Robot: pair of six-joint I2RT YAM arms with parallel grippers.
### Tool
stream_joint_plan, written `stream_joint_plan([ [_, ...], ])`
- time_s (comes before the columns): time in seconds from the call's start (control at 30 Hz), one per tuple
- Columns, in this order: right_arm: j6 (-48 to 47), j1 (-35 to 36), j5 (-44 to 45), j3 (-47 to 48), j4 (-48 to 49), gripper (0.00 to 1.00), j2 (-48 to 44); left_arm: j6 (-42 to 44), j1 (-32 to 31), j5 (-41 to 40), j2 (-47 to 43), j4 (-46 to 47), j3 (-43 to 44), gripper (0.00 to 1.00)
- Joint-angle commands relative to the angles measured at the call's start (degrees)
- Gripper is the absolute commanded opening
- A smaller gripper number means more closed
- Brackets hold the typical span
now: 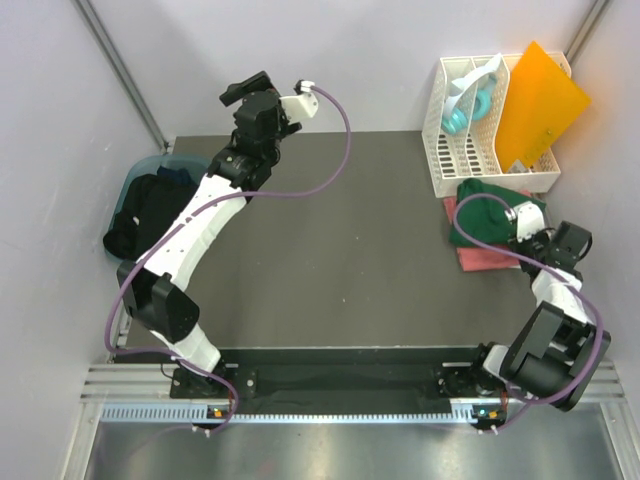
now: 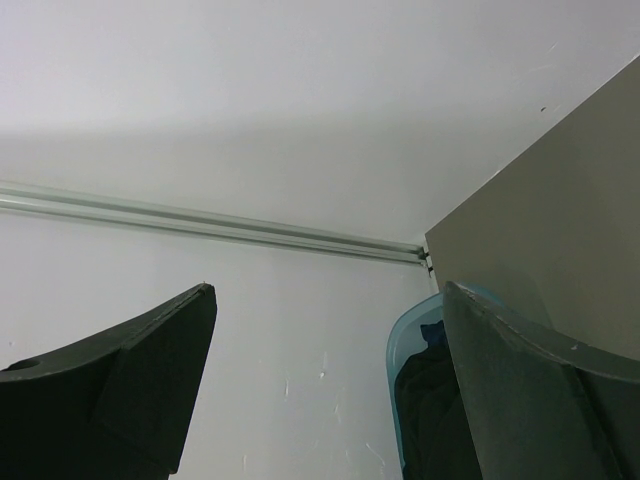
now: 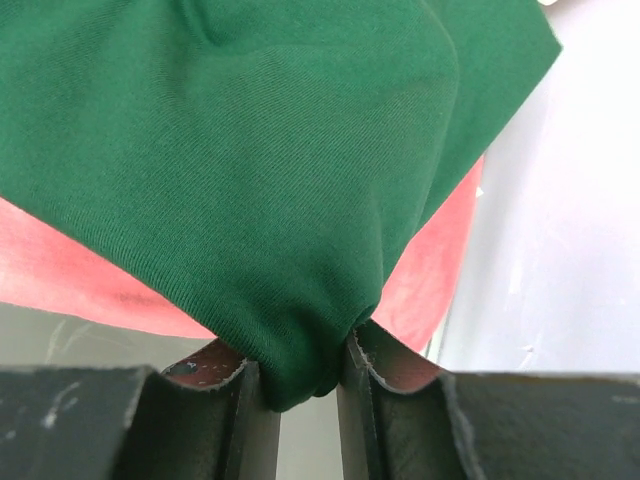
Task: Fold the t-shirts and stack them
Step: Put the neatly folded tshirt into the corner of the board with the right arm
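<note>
A dark green t-shirt (image 1: 490, 205) lies folded on a coral pink t-shirt (image 1: 478, 258) at the table's right edge. My right gripper (image 1: 522, 225) is shut on a fold of the green t-shirt (image 3: 250, 170), with the pink t-shirt (image 3: 70, 275) under it. Black and dark t-shirts (image 1: 145, 210) are heaped in a blue tub (image 1: 150, 165) at the left. My left gripper (image 1: 250, 90) is raised at the back left, open and empty. Its fingers (image 2: 130, 385) frame the wall, with the tub (image 2: 400, 350) and dark cloth (image 2: 430, 400) below.
A white slotted rack (image 1: 475, 130) with a teal and white object and an orange plastic sheet (image 1: 540, 105) stands at the back right, just behind the stacked shirts. Purple cables loop off both arms. Walls close in the table on the left, back and right.
</note>
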Motion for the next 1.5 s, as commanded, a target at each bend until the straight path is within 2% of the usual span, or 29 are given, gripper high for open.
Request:
stream_joint_plan([
  [0.0, -2.36, -0.62, 1.06, 3.9, 3.85, 0.23, -2.52, 0.39, -0.22, -0.72, 0.16, 4.14, 2.03, 0.99],
  [0.4, -16.85, 0.08, 2.9, 7.77, 4.56, 0.23, -4.01, -0.31, -0.31, -0.1, -0.63, 5.64, 0.62, 0.99],
  [0.63, -34.67, 1.22, 2.99, 4.26, 2.1, 0.24, -3.49, 0.04, -0.31, 0.34, -1.16, 5.73, 0.62, 0.99],
  [0.87, -52.44, 1.22, 2.73, -3.64, 0.61, 0.24, -5.15, 1.0, -0.22, 0.6, -1.51, 6.08, 0.8, 0.99],
  [1.07, -60.81, 1.14, 4.66, -6.47, -0.89, 0.25, -4.98, 1.53, -0.31, 0.69, -1.6, 6.34, 1.41, 0.99],
  [1.13, -60.9, 1.14, 5.28, -6.47, -1.42, 0.34, -4.1, 1.71, -0.22, 0.6, -1.68, 6.43, 1.32, 0.99],
  [1.17, -61.08, 1.14, 6.15, -6.64, -1.6, 0.45, -3.84, 1.88, -0.31, 0.69, -1.69, 6.43, 1.32, 0.99],
  [1.2, -61.34, 1.14, 6.68, -6.73, -2.21, 0.51, -3.4, 1.88, -0.31, 0.69, -1.77, 6.43, 1.24, 0.99],
  [1.23, -61.52, 1.14, 7.03, -6.82, -2.3, 0.65, -3.4, 2.06, -0.31, 0.6, -1.95, 6.43, 1.15, 0.99],
  [1.27, -61.43, 1.14, 7.47, -6.73, -2.91, 0.7, -3.48, 2.15, -0.31, 0.69, -1.95, 6.52, 1.15, 0.99],
  [1.33, -61.08, 1.14, 7.21, -6.12, -6.68, 0.79, -4.18, 2.32, -0.31, 0.69, -2.04, 6.69, 1.15, 0.99],
  [1.47, -59.5, 1.14, 3.89, -3.22, -17.22, 0.86, -8.31, 2.59, -0.22, 0.43, -2.12, 6.78, 1.68, 0.99],
])
